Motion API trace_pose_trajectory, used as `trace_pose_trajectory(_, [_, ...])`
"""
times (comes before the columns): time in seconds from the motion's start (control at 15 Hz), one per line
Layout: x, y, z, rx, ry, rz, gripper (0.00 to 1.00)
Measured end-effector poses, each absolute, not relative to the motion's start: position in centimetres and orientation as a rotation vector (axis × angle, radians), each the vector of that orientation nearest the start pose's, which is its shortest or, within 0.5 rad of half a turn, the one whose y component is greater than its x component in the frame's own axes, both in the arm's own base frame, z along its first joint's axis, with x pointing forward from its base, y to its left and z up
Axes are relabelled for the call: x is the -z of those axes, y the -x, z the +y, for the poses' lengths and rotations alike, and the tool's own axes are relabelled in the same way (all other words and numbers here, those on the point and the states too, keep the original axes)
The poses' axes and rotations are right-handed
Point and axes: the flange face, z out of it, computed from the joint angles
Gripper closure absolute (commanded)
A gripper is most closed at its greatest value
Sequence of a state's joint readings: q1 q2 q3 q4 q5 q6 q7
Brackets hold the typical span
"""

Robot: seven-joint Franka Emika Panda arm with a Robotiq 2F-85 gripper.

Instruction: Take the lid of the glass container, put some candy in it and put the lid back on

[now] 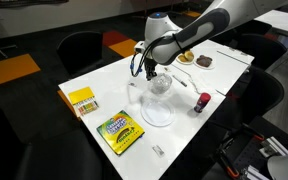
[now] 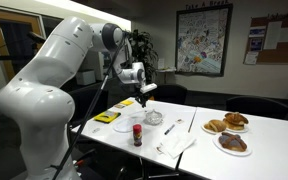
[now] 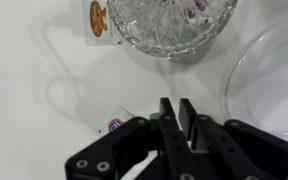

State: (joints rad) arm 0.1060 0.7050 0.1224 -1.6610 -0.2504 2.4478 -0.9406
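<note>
The glass container (image 3: 169, 25) is a cut-glass bowl at the top of the wrist view, open, with a few pale wrapped candy pieces inside. It also shows in both exterior views (image 1: 160, 86) (image 2: 154, 117). One candy (image 3: 99, 18) lies on the table by the bowl's rim. Another candy (image 3: 114, 125) lies beside my fingers. My gripper (image 3: 179, 112) hangs just beside the bowl, fingers nearly together, with nothing visible between them. It shows above the bowl in both exterior views (image 1: 149, 72) (image 2: 144, 97). I cannot pick out the domed lid for sure.
A round pale plate (image 1: 156, 113) (image 3: 274, 85) lies next to the bowl. A red bottle (image 1: 202, 102), a crayon box (image 1: 118, 132) and a yellow box (image 1: 82, 100) stand around it. Plates of brown food (image 2: 231, 121) sit at the far end. Chairs ring the table.
</note>
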Motion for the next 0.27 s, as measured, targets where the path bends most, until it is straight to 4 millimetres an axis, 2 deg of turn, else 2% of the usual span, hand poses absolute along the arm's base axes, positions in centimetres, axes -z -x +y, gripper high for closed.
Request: trace_pose_trajectory(0.27, [-23.8,-67.5,15.4,0.085,2.579,-1.991,0.25])
